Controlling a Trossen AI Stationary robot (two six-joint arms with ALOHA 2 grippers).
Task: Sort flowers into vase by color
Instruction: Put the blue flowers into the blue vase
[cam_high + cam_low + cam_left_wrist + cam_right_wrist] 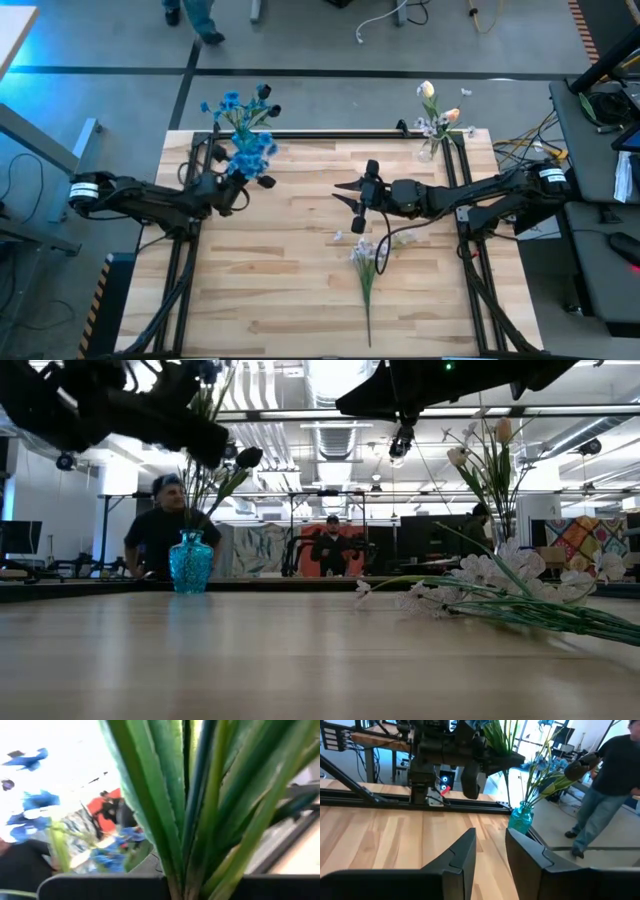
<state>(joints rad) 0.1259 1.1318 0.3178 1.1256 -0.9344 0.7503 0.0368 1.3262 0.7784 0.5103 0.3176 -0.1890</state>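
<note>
A blue glass vase (190, 563) stands at the table's far left corner with blue-blossomed sprigs (235, 105) in it. My left gripper (232, 188) hovers just near of it, shut on another blue sprig (252, 155). A clear vase (432, 148) at the far right corner holds peach tulip buds (428, 90) and white blossoms. One white-lilac sprig (368, 258) lies flat on the table, right of middle. My right gripper (348, 197) hangs open above the table, just far of that sprig's blossoms, touching nothing. My left gripper is shut on the blue sprig at its bunch of green leaves and stem (180, 870), which rises out from between the fingers. The sprig is lifted clear of the table, its blossoms (252, 155) on the far side of the fingers. The stem's lower end is hidden.
Black frame rails (330, 135) run along the table's far edge and down both sides. People stand beyond the far edge (165, 525). Bare wood (270, 270) stretches over the near half of the table, left of the lying sprig.
</note>
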